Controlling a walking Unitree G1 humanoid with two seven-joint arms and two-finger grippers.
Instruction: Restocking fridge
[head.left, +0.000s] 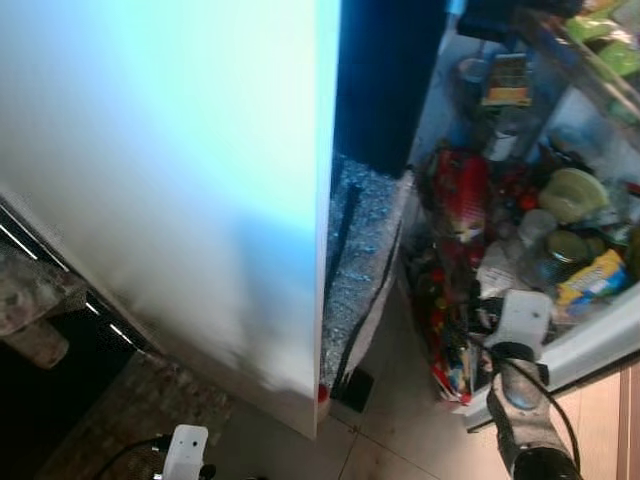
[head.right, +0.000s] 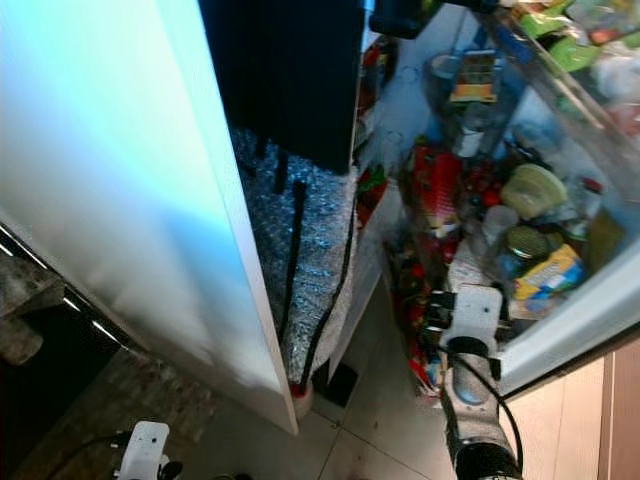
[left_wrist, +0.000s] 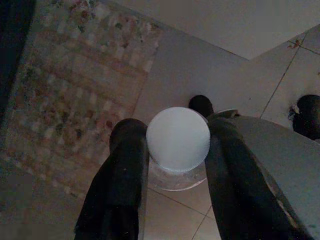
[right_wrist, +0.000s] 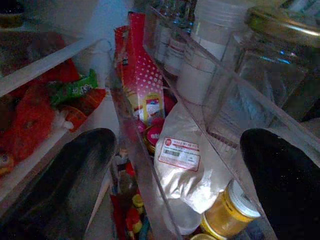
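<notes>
The left gripper (left_wrist: 175, 155), low in the frame, is clamping a white-capped bottle (left_wrist: 178, 139), while the right gripper (right_wrist: 175, 165) is hovering wide-spread before the fridge door shelf (right_wrist: 150, 200) at right.

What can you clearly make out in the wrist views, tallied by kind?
Red dotted carton: 1
White powder bag: 1
Yellow jar, white lid: 1
Glass jar, gold lid: 1
White-capped container between left fingers: 1
Total: 5

red white-dotted carton (right_wrist: 145, 75), white round cap (left_wrist: 178, 139), yellow-lidded jar (right_wrist: 231, 211)
</notes>
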